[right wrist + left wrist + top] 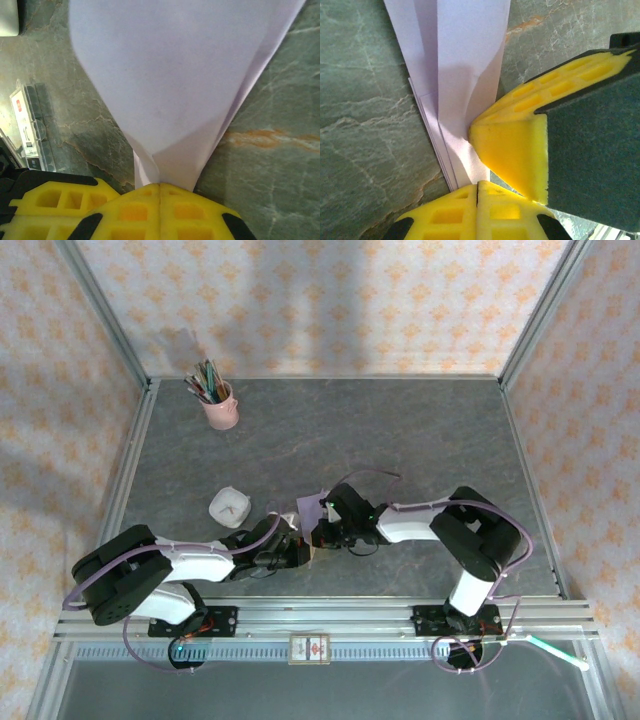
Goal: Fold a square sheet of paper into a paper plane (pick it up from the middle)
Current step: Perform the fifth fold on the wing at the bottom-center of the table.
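A: Where is the paper (180, 75)?
B: Its narrow end is clamped in the closed right gripper (160, 192). The left gripper (477, 192), also closed, seems to pinch its edge.
A: How will it handle?
B: Light, limp and slippery. Best held along the crease, just ahead of the fingertips.

The paper plane (175, 90) is thin matt lavender paper, smooth between crisp creases; my right pincer (160, 189) and left pincer (477, 186) are dull yellow moulded plastic with pockets. The table (365, 100) looks like matt veined grey-green stone, and at nine o'clock from my right pincer lies a glossy clear plastic case (32, 125).
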Robot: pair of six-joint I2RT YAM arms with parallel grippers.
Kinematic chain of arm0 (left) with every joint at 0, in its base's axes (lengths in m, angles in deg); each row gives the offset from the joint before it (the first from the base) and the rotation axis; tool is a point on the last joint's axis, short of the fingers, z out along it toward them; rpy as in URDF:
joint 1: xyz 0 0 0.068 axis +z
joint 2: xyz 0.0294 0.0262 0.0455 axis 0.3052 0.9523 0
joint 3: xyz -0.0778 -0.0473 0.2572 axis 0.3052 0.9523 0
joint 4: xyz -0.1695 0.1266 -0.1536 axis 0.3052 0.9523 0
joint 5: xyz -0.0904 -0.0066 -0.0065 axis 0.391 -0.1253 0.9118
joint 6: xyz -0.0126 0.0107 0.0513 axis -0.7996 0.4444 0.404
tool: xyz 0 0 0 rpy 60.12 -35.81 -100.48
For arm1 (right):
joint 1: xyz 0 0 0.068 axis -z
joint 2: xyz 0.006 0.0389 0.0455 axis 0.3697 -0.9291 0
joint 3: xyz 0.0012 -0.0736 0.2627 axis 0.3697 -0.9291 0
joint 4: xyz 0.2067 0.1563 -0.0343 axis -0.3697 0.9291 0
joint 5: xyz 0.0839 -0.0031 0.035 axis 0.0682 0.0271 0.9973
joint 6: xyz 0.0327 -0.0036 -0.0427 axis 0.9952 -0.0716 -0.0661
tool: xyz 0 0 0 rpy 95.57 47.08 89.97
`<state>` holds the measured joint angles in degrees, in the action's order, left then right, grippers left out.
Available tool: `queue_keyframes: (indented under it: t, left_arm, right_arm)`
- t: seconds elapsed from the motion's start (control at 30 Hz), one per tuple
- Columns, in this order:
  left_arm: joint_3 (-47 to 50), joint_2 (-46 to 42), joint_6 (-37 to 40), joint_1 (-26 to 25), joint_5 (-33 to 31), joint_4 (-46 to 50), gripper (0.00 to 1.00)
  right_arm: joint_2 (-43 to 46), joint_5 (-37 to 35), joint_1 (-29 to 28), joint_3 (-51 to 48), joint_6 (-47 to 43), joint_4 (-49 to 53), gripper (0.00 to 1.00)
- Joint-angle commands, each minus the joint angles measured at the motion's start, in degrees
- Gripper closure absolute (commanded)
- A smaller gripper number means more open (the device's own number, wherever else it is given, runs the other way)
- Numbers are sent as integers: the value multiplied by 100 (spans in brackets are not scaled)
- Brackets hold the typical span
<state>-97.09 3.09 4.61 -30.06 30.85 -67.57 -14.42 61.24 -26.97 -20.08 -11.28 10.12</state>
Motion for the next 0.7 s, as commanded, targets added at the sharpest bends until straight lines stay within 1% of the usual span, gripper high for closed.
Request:
queue_keyframes:
  t: [0.0,0.3,0.67]
  left_arm:
    - [504,423,268,11,-291,1727,100]
    - [444,603,374,-70,-459,1919,100]
    - [437,706,400,-125,-515,1984,100]
  right_arm:
    - [-256,-663,250,165,-110,143,96]
    - [-394,-553,413,421,-183,246,95]
    - [-650,-488,662,778,-420,457,95]
